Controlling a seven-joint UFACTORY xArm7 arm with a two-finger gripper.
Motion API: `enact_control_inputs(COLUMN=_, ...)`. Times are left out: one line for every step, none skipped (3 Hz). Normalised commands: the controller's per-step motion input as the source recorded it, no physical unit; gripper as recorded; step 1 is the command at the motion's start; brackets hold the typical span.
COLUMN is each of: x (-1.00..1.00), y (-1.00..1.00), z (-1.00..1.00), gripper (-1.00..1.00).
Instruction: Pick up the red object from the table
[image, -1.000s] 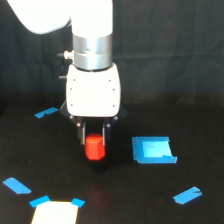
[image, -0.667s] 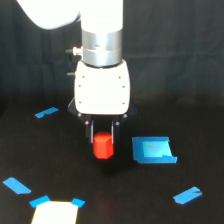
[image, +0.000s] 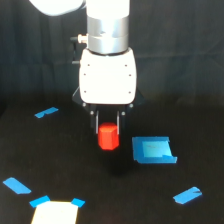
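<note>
The red object (image: 108, 138) is a small red-orange block held between the two dark fingers of my gripper (image: 108, 131). The gripper hangs straight down from the white arm housing (image: 108, 77) in the middle of the exterior view. The block hangs above the black table (image: 65, 165), with a faint dark shadow below it. The gripper is shut on the block; the block's top edge is visible between the fingers.
A blue square patch (image: 153, 150) lies just to the exterior view's right of the block. Blue tape strips lie at the left (image: 46, 112), lower left (image: 16, 185) and lower right (image: 187, 195). A pale square patch (image: 55, 212) with blue corners sits at the bottom left.
The arm has moved toward the exterior view's right with the red block in the gripper, and the block now hangs higher above the table.
</note>
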Motion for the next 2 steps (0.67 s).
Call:
enact_control_inputs(x=0.13, y=-0.04, z=1.00, gripper=-0.98)
enact_control_inputs(x=0.03, y=-0.20, z=0.45, gripper=-1.00)
